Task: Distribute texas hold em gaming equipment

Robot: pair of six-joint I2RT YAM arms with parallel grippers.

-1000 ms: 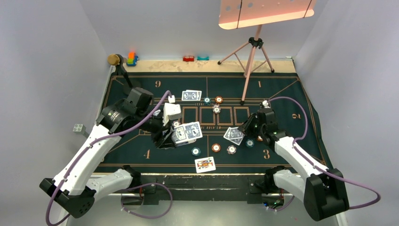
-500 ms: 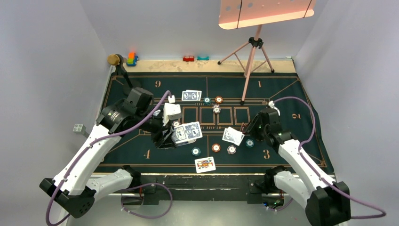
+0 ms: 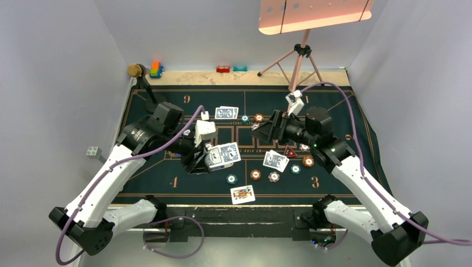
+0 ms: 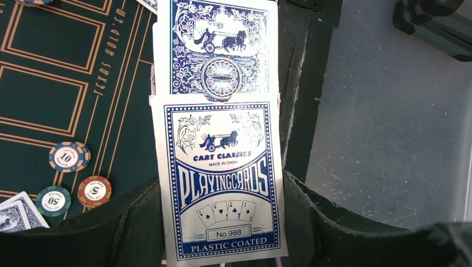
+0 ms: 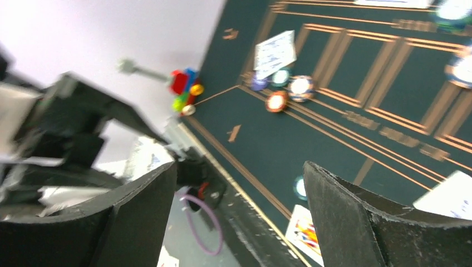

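On the dark green gold-lined felt mat (image 3: 261, 100), the gaming equipment is lying scattered. The left gripper (image 4: 222, 222) is hanging over the mat's left half. Its jaws are closed tight on the long edges of a blue-and-white cardboard playing-card box (image 4: 220, 183). A blue-patterned card (image 4: 217, 50) is sticking out of the box's far end.

The right gripper (image 5: 239, 169) is hovering above the centre boxes, with its jaws standing wide apart and nothing between them. Just nearside of it, two overlapping face-down blue-backed cards (image 3: 275, 161) are lying beside a small red triangle marker (image 3: 290, 152). Another face-down pair (image 3: 226, 113) is resting at the far side. A single face-up card (image 3: 242, 193) is sitting at the near border.

Between these, a round teal chip (image 3: 231, 179), an orange chip (image 3: 255, 174) and a white chip (image 3: 274, 177) are lying in a loose row.
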